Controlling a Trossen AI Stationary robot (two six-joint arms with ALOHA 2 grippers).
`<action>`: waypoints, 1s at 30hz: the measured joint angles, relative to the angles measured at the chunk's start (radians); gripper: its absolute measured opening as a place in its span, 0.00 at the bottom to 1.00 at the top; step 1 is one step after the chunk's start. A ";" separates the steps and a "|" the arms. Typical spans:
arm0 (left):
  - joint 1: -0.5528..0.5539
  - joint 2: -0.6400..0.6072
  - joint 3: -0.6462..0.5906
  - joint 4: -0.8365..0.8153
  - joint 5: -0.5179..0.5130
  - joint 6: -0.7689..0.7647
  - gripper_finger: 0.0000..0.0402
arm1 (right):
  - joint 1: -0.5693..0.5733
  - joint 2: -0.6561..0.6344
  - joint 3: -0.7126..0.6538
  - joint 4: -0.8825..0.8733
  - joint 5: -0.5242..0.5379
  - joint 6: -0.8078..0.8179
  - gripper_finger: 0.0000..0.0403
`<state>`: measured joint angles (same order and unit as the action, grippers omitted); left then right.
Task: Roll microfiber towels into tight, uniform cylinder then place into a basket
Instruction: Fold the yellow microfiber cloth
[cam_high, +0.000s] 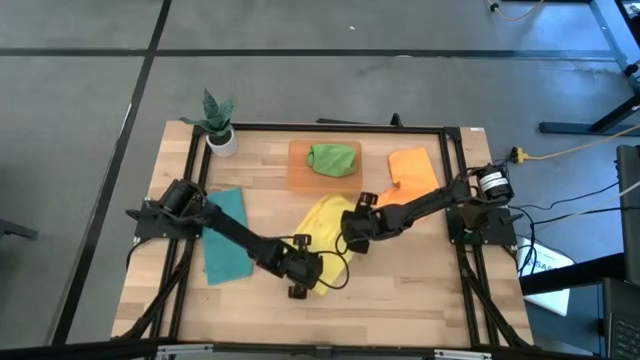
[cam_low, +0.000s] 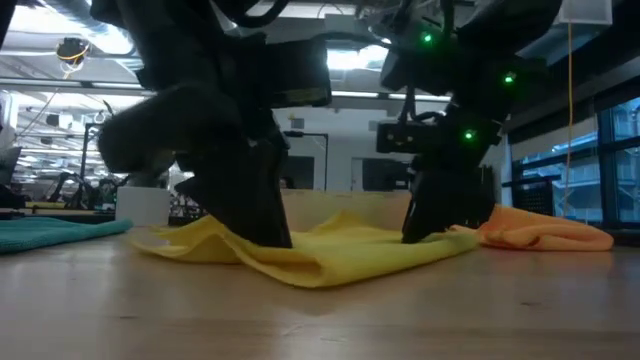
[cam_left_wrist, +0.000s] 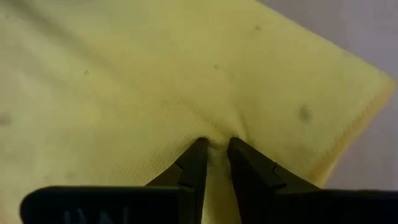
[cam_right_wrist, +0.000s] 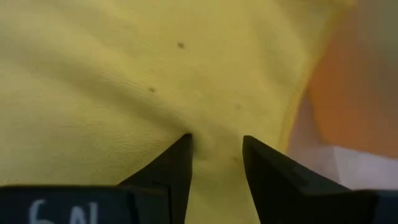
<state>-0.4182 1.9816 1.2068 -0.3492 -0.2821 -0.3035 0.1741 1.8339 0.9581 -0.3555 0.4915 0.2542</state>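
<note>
A yellow towel (cam_high: 325, 228) lies crumpled at the table's middle, its near side doubled into a fold (cam_low: 315, 270). My left gripper (cam_high: 303, 262) is down on its near part and my right gripper (cam_high: 350, 238) on its right part, the left nearly shut on the cloth, the right still part open. A green towel (cam_high: 333, 158) sits bunched in the orange basket (cam_high: 300, 178) at the far middle. Flat on the table lie an orange towel (cam_high: 412, 168) at the far right and a teal towel (cam_high: 225, 235) at the left. My left gripper pinches a small puckered ridge of the yellow towel (cam_left_wrist: 215, 138) between its two fingertips, coming down at a slant from the table's left. The cloth around it lies on the table, creased toward the pinch. How many layers it holds, I cannot tell. My right gripper has a low fold of the yellow towel (cam_right_wrist: 214, 155) between its two fingers (cam_right_wrist: 177, 158), slanting down from the table's right. The spot is near the towel's right edge, beside the orange towel. The cloth rests on the table, slack.
A small white pot with a green plant (cam_high: 218, 128) stands at the far left corner. A black frame (cam_high: 455, 190) runs around the wooden table top. Bare wood (cam_high: 400, 300) shows along the near edge.
</note>
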 joint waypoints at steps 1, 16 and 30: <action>-0.003 0.000 0.000 0.000 0.003 0.005 0.16 | -0.002 0.000 0.000 0.000 0.000 -0.013 0.35; -0.041 -0.156 0.002 -0.217 -0.121 0.020 0.16 | 0.132 -0.100 0.067 -0.006 -0.092 0.043 0.35; -0.005 -0.112 -0.090 -0.289 -0.100 -0.111 0.16 | 0.156 0.032 0.066 0.035 -0.148 0.104 0.35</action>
<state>-0.4234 1.8694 1.1166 -0.6385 -0.3825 -0.4148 0.3299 1.8656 1.0237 -0.3206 0.3435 0.3583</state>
